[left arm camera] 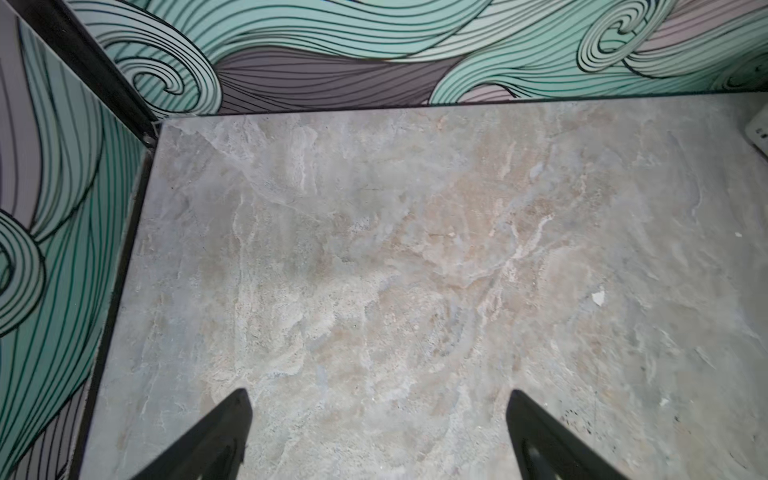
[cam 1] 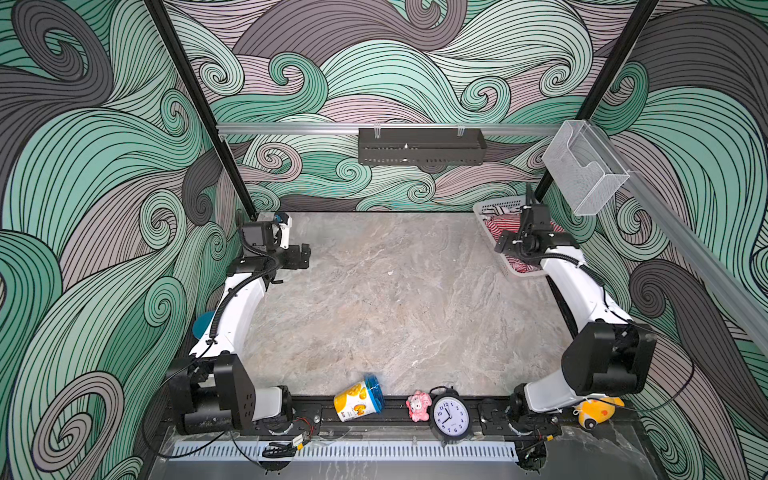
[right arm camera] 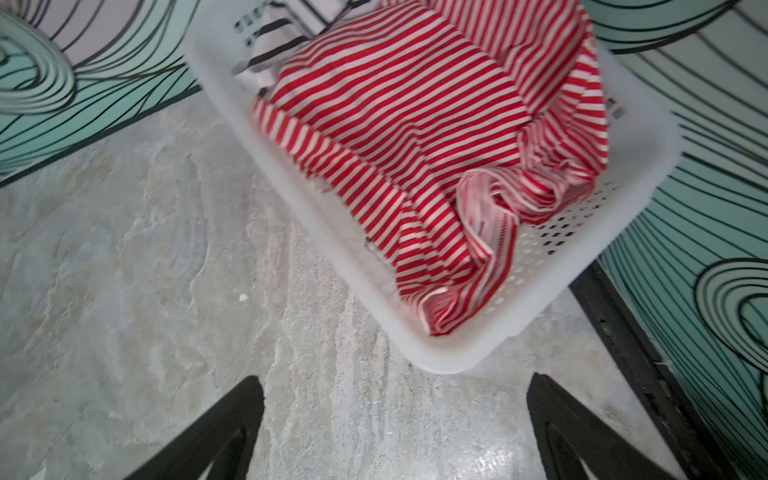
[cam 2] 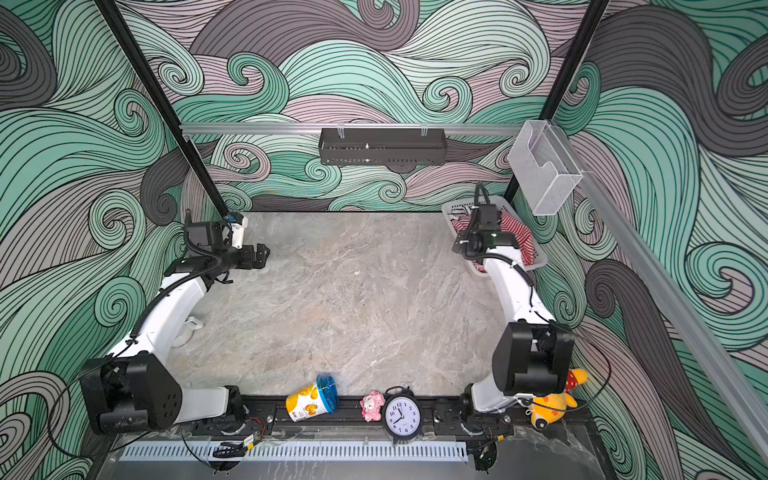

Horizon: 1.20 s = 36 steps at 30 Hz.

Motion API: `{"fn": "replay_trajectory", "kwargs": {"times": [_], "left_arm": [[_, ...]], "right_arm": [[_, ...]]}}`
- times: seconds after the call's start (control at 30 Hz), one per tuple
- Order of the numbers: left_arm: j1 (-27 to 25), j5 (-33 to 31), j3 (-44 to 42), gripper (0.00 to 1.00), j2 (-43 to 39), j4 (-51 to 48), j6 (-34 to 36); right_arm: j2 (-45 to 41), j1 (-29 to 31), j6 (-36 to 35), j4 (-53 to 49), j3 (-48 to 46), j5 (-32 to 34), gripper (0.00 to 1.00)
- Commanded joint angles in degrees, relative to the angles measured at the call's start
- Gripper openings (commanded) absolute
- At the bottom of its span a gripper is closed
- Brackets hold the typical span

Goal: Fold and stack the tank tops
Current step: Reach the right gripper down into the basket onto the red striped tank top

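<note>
Red tank top [right arm camera: 415, 124] (crumpled) in basket [right arm camera: 440, 359]

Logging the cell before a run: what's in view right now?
Basket: one, white, far right corner.
Red top: one, red-and-white, in basket.
Black top: one, black-and-white, basket's far end.
Cup: one, yellow, blue lid, lying at near edge.
Clock: one, black, near edge.
Toy: one, pink, beside clock.
Plush: one, yellow, near right corner.
Tray: one, black, back rail.
Box: one, silver-grey mesh, right rail.
Left gripper: one, black, open over bare table.
Right gripper: one, black, open before basket.
</note>
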Motion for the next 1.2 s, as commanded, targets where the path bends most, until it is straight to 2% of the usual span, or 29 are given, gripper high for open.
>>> {"fn": "replay_trajectory", "kwargs": {"times": [0.0,0.17,0.27,0.43,0.6,1.03,1.17], "left_arm": [[0.43,3.54,-1.96,0.96,-1.03,-8.45,2.76],[0.42,3.79,-7.78,0.95,-4.81,-3.6,3.75],[0.43,3.26,-9.39,0.95,-5.69,-2.56,4.92],[0.43,2.92,-8.11,0.95,-4.13,-4.92,5.07],[0.42,3.22,-6.29,0.94,-2.68,-8.12,3.18],[0.37,3.47,-7.77,0.93,-2.37,-7.14,2.92],[0.43,3.47,-7.9,0.93,-2.27,-7.22,2.7]], "right_arm": [[6.17,-3.68,0.89,-10.21,5.73,0.97,1.0],[11.77,-4.28,-3.54,-10.65,10.87,11.18,0.99],[14.62,-5.28,-4.72,-10.65,12.55,12.71,1.0],[19.92,-6.97,-4.73,-10.78,14.65,8.16,1.0],[22.96,-8.67,-4.06,-10.91,15.93,-2.32,0.99],[20.78,-8.77,-2.37,-10.84,13.9,-14.88,0.94],[19.13,-8.76,-2.28,-9.6,11.84,-16.79,0.91]]}}
